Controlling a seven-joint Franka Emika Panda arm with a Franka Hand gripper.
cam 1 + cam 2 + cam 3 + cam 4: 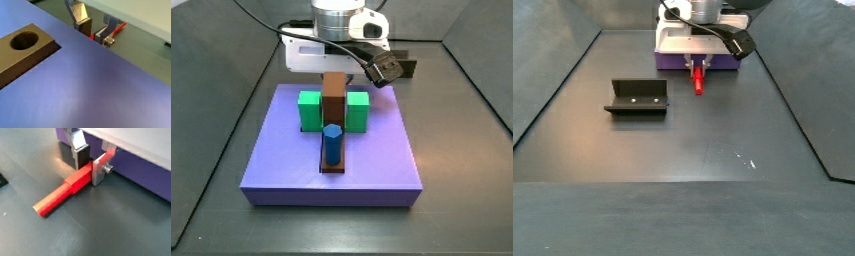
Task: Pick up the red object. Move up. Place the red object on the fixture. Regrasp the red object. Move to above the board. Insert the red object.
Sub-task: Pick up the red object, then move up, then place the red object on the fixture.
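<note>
The red object (59,197) is a long red peg lying flat on the grey floor just beside the board's edge; it also shows in a side view (698,82). My gripper (91,165) is down at the floor, its fingers closed against the two sides of the peg's square end. It also shows in a wrist view (93,33) and a side view (698,64). The lavender board (372,150) lies right next to the gripper and fills a wrist view (100,85). The dark fixture (636,97) stands on the floor, apart from the peg.
On the board stand two green blocks (310,110), a tall brown block (334,98) and a blue cylinder (331,145). A brown block with a round hole (23,47) shows close by. Dark walls (553,90) bound the floor.
</note>
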